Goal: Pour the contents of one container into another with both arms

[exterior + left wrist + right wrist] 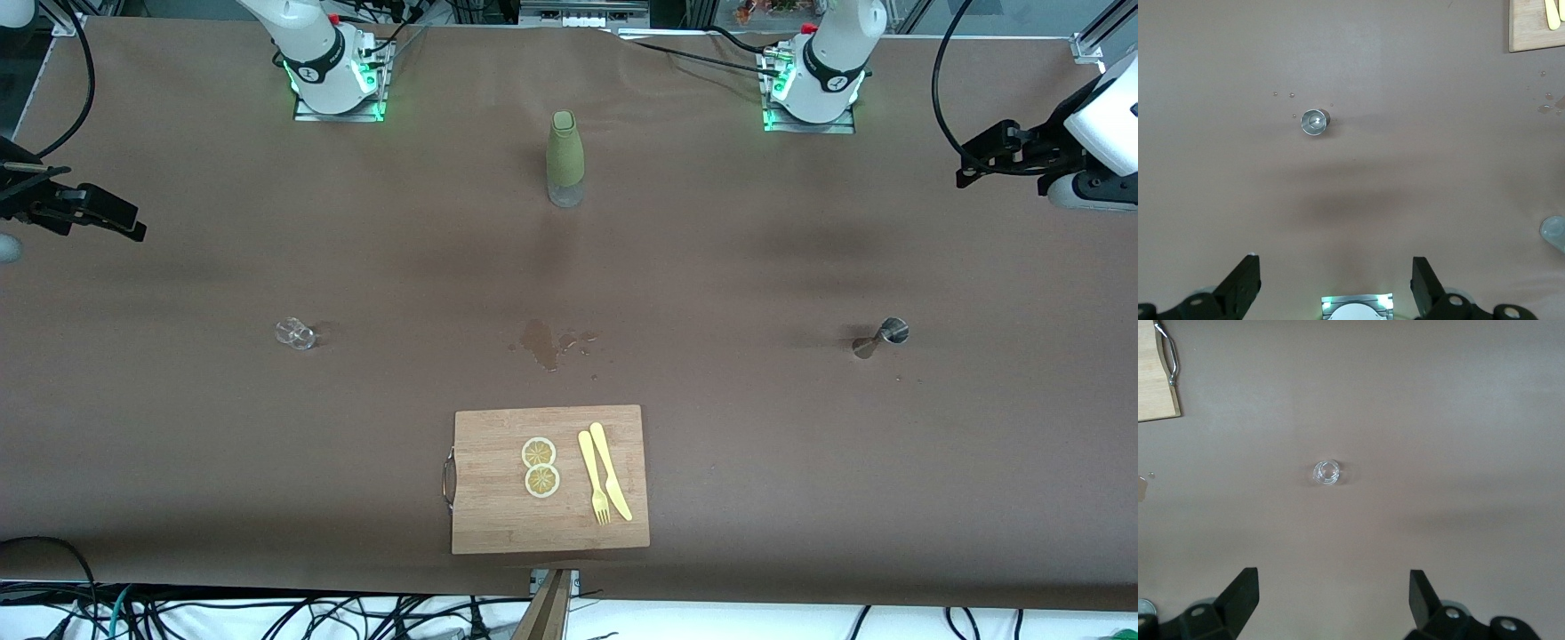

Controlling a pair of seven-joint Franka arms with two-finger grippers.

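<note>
Clearly both our hands hang wide and empty: left hand over the jigger, right hand over the glass. Grasped off-centre, either small vessel could tip; a spill wets the tabletop.

A metal jigger stood on the table below the spread jaws of the left gripper. A small glass stood below the spread jaws of the right gripper. Between jigger and glass lay a spill, with a cutting board nearer the front camera and a bottle farther from it.
</note>
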